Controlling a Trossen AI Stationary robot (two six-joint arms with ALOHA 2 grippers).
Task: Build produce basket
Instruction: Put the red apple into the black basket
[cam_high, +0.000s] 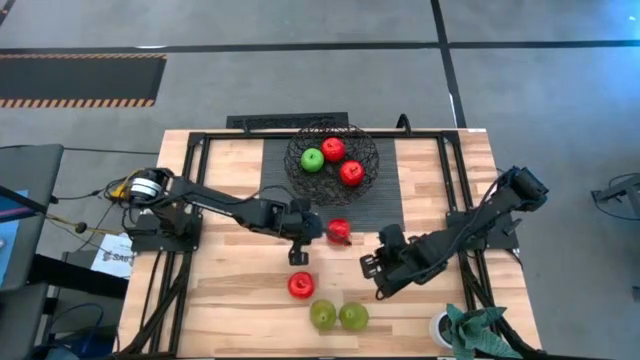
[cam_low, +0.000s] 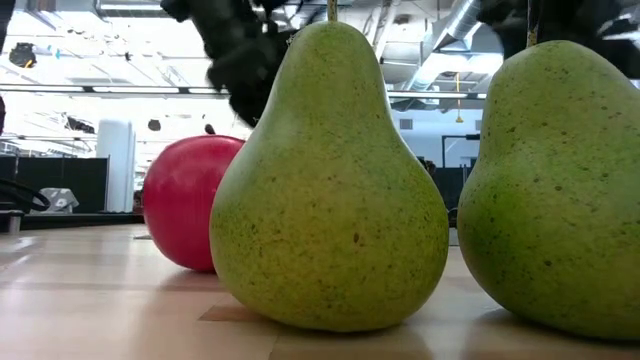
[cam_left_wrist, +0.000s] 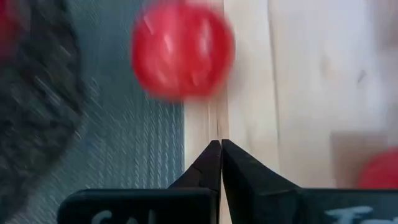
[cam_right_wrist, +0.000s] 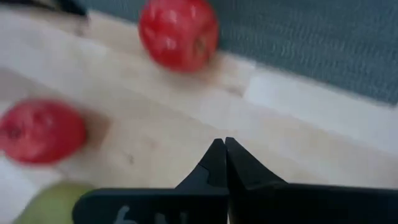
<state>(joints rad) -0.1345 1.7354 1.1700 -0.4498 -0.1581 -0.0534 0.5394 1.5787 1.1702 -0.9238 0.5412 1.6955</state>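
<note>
The black wire basket (cam_high: 332, 158) stands on a dark ribbed mat (cam_high: 275, 185) at the table's far middle. It holds a green fruit (cam_high: 312, 159) and two red fruits (cam_high: 333, 149) (cam_high: 351, 172). Another red fruit (cam_high: 339, 231) (cam_left_wrist: 182, 50) (cam_right_wrist: 178, 34) rests at the mat's near edge. A further red fruit (cam_high: 300, 285) (cam_low: 185, 200) and two yellow-green pears (cam_high: 323, 315) (cam_high: 353, 317) (cam_low: 330, 190) (cam_low: 560, 180) stand on the wood nearer the front. My left gripper (cam_high: 318, 233) (cam_left_wrist: 219, 146) is shut and empty, just left of the fruit at the mat's edge. My right gripper (cam_high: 368, 266) (cam_right_wrist: 222, 144) is shut and empty, to that fruit's near right.
A green plant in a white pot stands at the table's near right corner. Black frame rails (cam_high: 190, 160) (cam_high: 450, 170) run along both sides of the table. Bare wood shows at the near left.
</note>
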